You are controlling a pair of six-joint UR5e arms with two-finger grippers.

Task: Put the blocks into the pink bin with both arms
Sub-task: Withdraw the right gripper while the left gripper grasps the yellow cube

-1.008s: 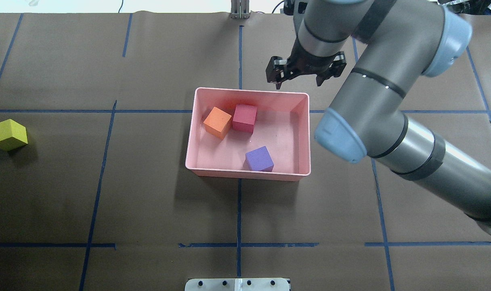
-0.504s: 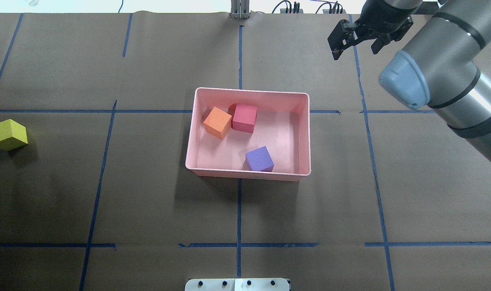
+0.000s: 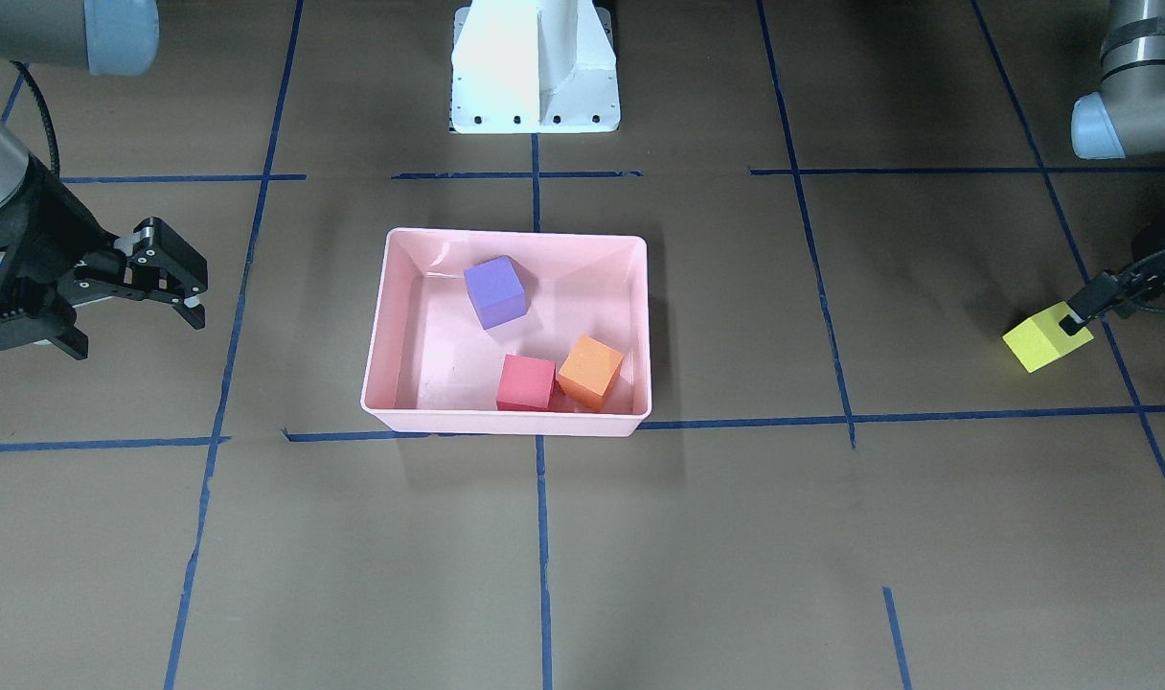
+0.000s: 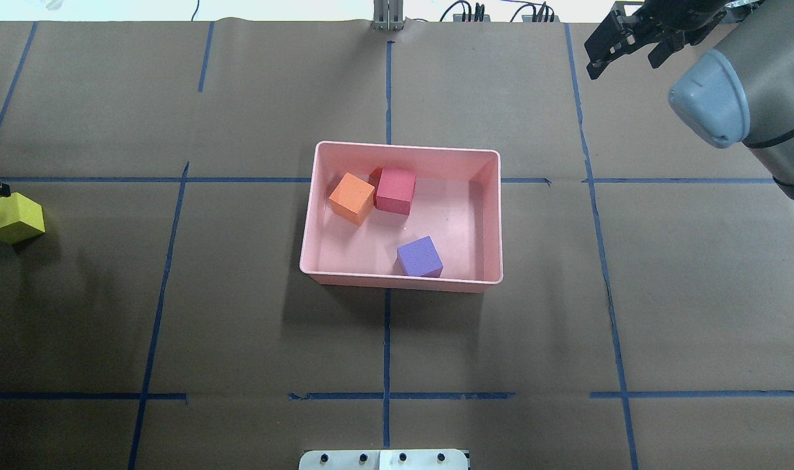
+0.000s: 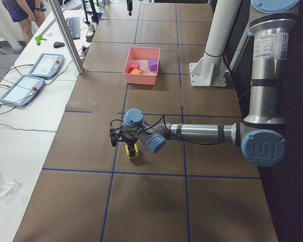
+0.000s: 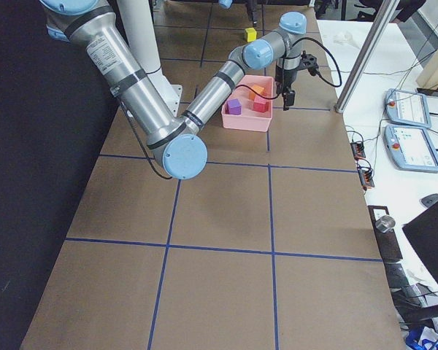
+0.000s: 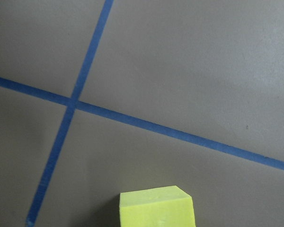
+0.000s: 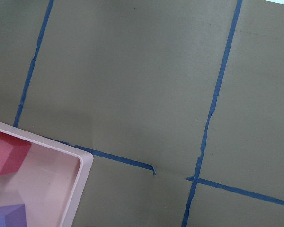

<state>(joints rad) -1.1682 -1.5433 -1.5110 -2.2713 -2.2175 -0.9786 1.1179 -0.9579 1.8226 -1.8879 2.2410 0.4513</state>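
- Right gripper [image 3: 138, 333] hung over bare tabletop [image 4: 240, 326] well to the side of the pink bin [image 4: 403, 147], its fingers spread apart and holding nothing.
- The front-facing view showed both of its fingers in full; the overhead view caught it only at the far right corner, partly behind the right arm [image 4: 743, 98].
- The left gripper [image 5: 124, 147] sat low at the yellow-green cube [image 4: 13, 217], which rested on the tabletop well apart from the bin.
- From the table's left end its fingers looked apart, with one in front of the cube rather than clamped on it.
- The overhead view gave only a black sliver of that gripper at the frame's left edge, just above the cube; the front-facing view showed a single finger [image 3: 1081, 309] at the cube's upper corner.
- The left wrist camera showed just the cube's top at the bottom of the frame, near a cross of blue tape [image 7: 71, 101].
- Inside the bin lay the orange cube [image 4: 352, 198] and the red-pink cube [image 4: 396, 190], touching at a corner, with the purple cube [image 4: 420, 256] apart at the near wall.
- The right wrist camera caught one bin corner with the red-pink and purple cubes only.
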